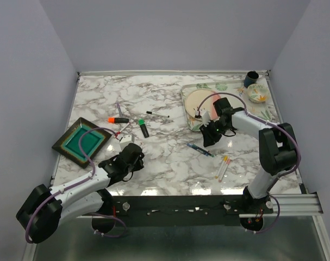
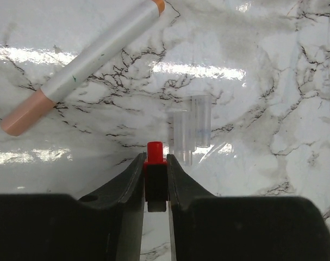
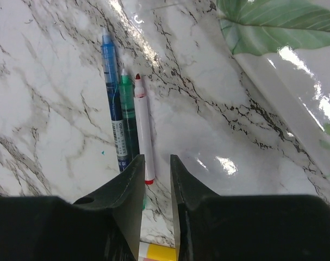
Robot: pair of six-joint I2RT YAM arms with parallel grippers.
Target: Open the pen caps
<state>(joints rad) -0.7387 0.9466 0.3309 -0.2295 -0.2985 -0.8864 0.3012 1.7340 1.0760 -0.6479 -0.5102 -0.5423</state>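
My left gripper (image 1: pixel 129 157) (image 2: pixel 155 159) is shut on a small red cap (image 2: pixel 155 150) with a black part below it, held just above the marble. Two clear caps (image 2: pixel 193 129) lie right ahead of it, and a silver pen with peach ends (image 2: pixel 94 57) lies further off. My right gripper (image 1: pixel 211 135) (image 3: pixel 156 159) has its jaws a little apart with nothing between them. It hangs over the near end of an uncapped white pen with a red tip (image 3: pixel 144 128). A green pen (image 3: pixel 126 117) and a blue pen (image 3: pixel 111 87) lie beside that pen.
An orange-capped highlighter (image 1: pixel 118 119), a green-capped highlighter (image 1: pixel 143 128) and a slim white pen with a black cap (image 1: pixel 157 115) lie mid-table. Pens with yellow and pink caps (image 1: pixel 223 167) lie front right. A green dish (image 1: pixel 82 140) is at left. A floral tray (image 1: pixel 189 89), a cup (image 1: pixel 250 79) and a bowl (image 1: pixel 257 92) stand back right.
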